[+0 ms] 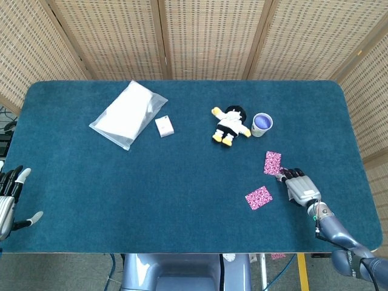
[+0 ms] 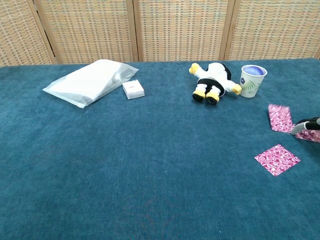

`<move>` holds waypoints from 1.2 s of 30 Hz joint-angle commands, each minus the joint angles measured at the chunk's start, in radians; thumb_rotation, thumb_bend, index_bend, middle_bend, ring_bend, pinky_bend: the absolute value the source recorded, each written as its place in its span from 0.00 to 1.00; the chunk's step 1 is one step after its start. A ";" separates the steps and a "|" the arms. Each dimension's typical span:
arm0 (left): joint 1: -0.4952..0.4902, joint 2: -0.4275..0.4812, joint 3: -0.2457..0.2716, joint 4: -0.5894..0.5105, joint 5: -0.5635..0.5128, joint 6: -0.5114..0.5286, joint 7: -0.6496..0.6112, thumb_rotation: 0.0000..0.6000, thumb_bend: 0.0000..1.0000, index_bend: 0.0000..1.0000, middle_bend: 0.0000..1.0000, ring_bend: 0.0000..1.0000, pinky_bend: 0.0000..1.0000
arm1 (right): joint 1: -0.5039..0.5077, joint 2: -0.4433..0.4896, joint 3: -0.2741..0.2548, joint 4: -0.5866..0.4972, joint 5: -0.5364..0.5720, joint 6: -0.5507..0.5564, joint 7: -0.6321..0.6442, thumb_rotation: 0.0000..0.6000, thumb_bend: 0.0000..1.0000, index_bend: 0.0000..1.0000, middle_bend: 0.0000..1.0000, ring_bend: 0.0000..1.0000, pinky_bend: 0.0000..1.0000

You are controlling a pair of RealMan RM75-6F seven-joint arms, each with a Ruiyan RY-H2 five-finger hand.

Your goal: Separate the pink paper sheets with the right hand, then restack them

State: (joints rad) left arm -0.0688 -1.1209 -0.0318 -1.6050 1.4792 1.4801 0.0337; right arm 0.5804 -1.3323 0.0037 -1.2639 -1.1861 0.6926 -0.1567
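Head view shows the right hand (image 1: 298, 185) pressing fingertips on one pink sheet (image 1: 273, 162), dragging it clear of another (separation looks unfinished); left hand (image 1: 8, 200) idle, released.

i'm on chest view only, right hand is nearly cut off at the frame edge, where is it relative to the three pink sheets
Observer: In the head view the right hand is whole; its fingertips lie at the near corner of the far pink sheet, and the near pink sheet lies apart, to the hand's left.
Operator: is it holding anything
Observer: Seen from above it grips nothing; the fingers press on a third pink sheet, beside the far sheet.
Operator: and the left hand, i can't see it at all
Observer: The left hand shows at the table's left front edge in the head view, fingers spread, far from all three sheets.
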 commanded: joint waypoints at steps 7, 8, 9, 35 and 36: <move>0.000 0.000 0.000 0.000 0.000 0.000 0.000 1.00 0.00 0.00 0.00 0.00 0.00 | -0.003 0.030 -0.008 -0.009 0.000 -0.007 0.000 1.00 1.00 0.12 0.09 0.00 0.00; 0.000 0.000 0.000 0.000 0.000 -0.001 0.000 1.00 0.00 0.00 0.00 0.00 0.00 | -0.005 0.037 -0.006 -0.020 -0.005 0.001 0.004 1.00 1.00 0.12 0.09 0.00 0.00; 0.000 0.001 0.000 -0.001 0.000 -0.001 -0.001 1.00 0.00 0.00 0.00 0.00 0.00 | -0.006 0.044 -0.004 -0.032 -0.011 0.008 0.011 1.00 1.00 0.12 0.09 0.00 0.00; -0.002 0.005 0.001 -0.004 0.000 -0.006 -0.007 1.00 0.00 0.00 0.00 0.00 0.00 | 0.029 -0.071 0.169 -0.044 0.250 0.131 -0.030 1.00 0.00 0.25 0.00 0.00 0.00; -0.002 0.005 0.001 -0.004 0.000 -0.007 -0.008 1.00 0.00 0.00 0.00 0.00 0.00 | 0.035 -0.091 0.185 -0.044 0.307 0.143 -0.055 1.00 0.00 0.28 0.00 0.00 0.00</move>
State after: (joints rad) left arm -0.0709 -1.1159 -0.0305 -1.6087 1.4792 1.4733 0.0262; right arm 0.5985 -1.3685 0.1485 -1.3178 -0.9888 0.8082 -0.1455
